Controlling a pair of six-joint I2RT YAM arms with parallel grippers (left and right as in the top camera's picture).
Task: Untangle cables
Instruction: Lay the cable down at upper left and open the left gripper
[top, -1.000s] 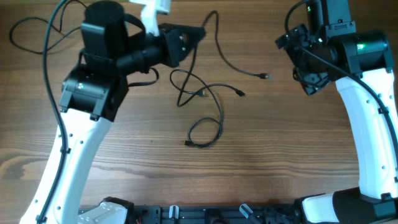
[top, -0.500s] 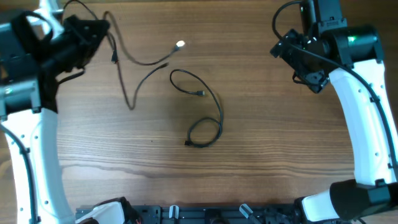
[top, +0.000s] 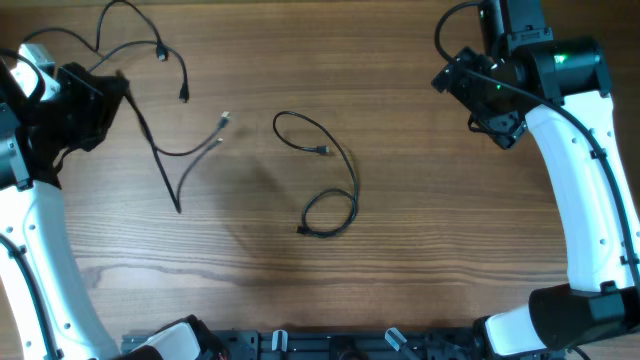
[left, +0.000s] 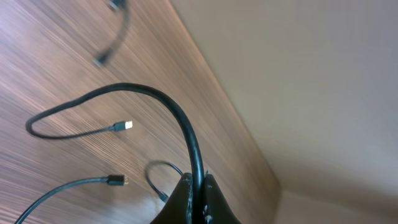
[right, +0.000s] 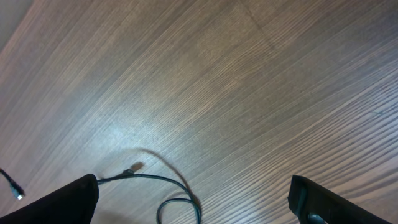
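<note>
Overhead, we judge the untangling partway done: a looped cable (top: 354, 185) lies alone at the middle of the table (top: 430, 270), well apart from the held cable (top: 150, 152) at the left edge. Whether the plug-ended cords (top: 160, 50) beside it cross it, we cannot tell. The right arm (top: 585, 190) stands at the far right. Left wrist: the left gripper (left: 194, 198) is clenched on the held cable, which arches up from it. Right wrist: the right gripper (right: 193, 199) gapes wide, empty, above the looped cable's end.
</note>
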